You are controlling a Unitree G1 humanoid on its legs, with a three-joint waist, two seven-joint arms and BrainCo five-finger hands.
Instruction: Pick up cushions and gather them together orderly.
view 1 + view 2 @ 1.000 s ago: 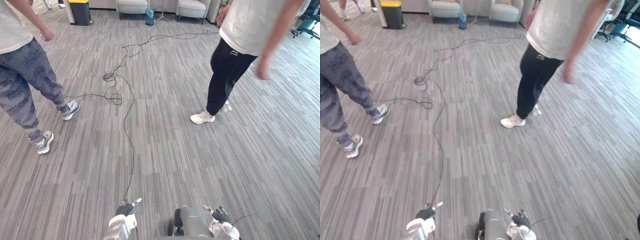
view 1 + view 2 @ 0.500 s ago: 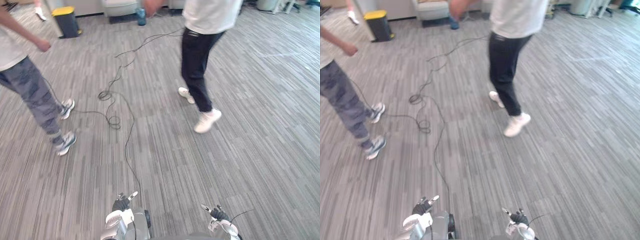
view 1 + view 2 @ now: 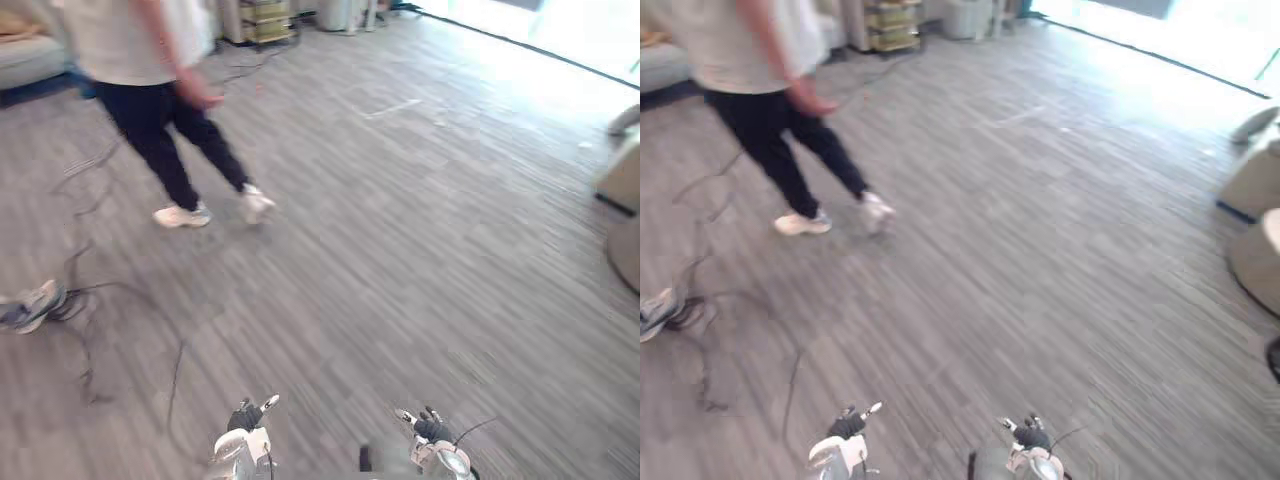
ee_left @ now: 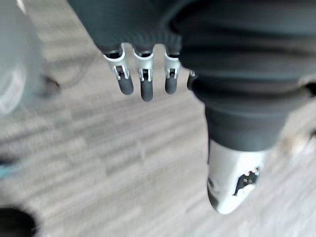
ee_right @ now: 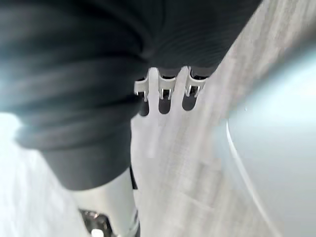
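Note:
No cushion is plainly in sight. Pale rounded shapes (image 3: 624,182) sit on the floor at the far right edge; I cannot tell whether they are cushions or seats. My left hand (image 3: 243,443) and right hand (image 3: 434,455) hang low at the bottom of the eye views, both empty. In the left wrist view the fingers (image 4: 142,79) are straight and the thumb (image 4: 232,182) stands apart, over bare floor. Seen from the right wrist, the fingers (image 5: 165,94) are likewise straight and hold nothing.
A person in a white shirt and dark trousers (image 3: 150,90) walks at the upper left. Another person's shoe (image 3: 28,305) shows at the left edge. A sofa (image 3: 25,55) and a shelf (image 3: 265,15) stand at the back. Grey striped carpet (image 3: 420,250) stretches ahead.
The whole picture has swung, so the camera has turned to the right; the two people now sit further left. The person in the white shirt has stepped. Both hands stay low and empty.

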